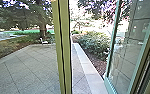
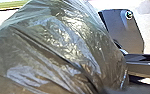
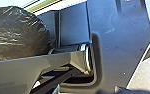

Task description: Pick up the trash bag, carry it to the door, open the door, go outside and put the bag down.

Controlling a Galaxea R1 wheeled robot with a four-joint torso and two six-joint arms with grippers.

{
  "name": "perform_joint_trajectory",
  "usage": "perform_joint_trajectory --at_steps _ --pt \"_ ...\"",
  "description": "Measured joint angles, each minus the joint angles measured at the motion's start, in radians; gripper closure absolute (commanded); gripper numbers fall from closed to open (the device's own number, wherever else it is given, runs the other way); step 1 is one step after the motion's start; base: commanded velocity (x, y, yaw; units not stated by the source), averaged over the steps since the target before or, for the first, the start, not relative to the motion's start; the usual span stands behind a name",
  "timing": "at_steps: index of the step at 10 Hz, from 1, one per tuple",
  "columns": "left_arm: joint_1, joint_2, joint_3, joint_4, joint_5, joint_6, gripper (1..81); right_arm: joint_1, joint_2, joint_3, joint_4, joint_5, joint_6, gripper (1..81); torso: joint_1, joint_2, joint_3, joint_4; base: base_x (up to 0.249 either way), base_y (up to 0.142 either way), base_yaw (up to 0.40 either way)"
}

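Observation:
A dark, shiny trash bag (image 2: 51, 47) bulks large and close in the left wrist view, its plastic wrinkled and catching the light. The same bag (image 3: 18, 35) shows in the right wrist view beside the robot's dark body. How either gripper stands cannot be told from these pictures. In the head view, a green-framed glass door (image 1: 124, 52) stands swung outward on the right, and a yellow-green post (image 1: 63, 47) rises in the middle of the doorway area.
Outside lies a paved yard (image 1: 23, 67) with a pale stone kerb (image 1: 88, 67) running along its right side. Bushes (image 1: 94, 43) grow beyond the kerb. A tree (image 1: 43, 30) and a small white object (image 1: 44, 41) are farther off.

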Motion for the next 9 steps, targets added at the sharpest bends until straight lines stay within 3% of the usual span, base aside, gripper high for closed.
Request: perform_joint_trajectory --at_steps 9 --pt "-0.002 0.001 0.003 0.000 0.000 0.000 81.1 -0.017 0.002 -0.016 -0.012 0.001 -0.009 1.0 -0.001 0.000 0.000 0.000 0.000 -0.115 0.000"
